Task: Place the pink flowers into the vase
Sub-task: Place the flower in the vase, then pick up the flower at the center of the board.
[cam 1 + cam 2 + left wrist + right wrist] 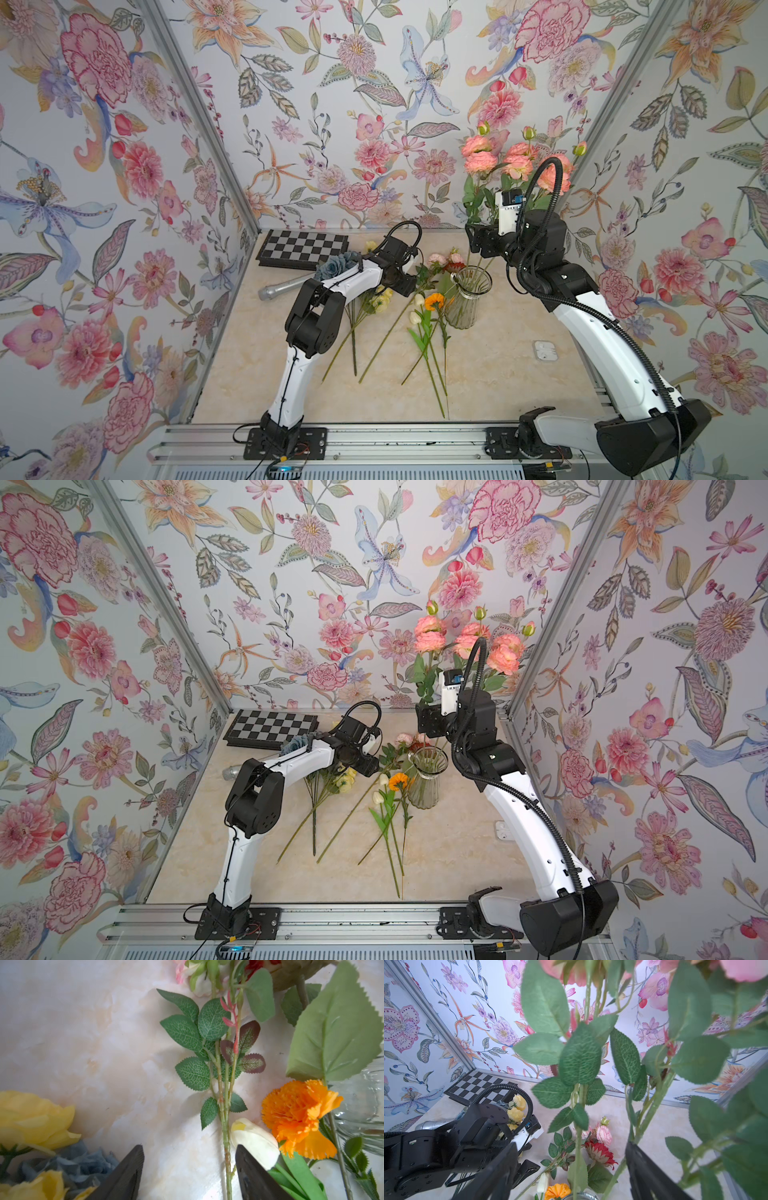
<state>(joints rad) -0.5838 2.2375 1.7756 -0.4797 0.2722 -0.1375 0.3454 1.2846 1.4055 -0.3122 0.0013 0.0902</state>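
Ribbed glass vase [463, 309] on the table [498, 374], at 3 o'clock from the left fingers [128, 1167], contains the pink flowers [517, 164], standing upright; right fingers [500, 1167] spread wide astride their stems, unclamped; left fingers parted over a lying rose stem [225, 1126]

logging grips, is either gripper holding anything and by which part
Nothing is clamped. The right gripper is open around the stems of the pink flowers above the vase; the left gripper is open astride a leafy stem lying on the table.

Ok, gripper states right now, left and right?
Left gripper: open, jaws either side of a leafy green stem, not clamping it.
Right gripper: open, jaws wide around stems of the pink flowers, above the vase.
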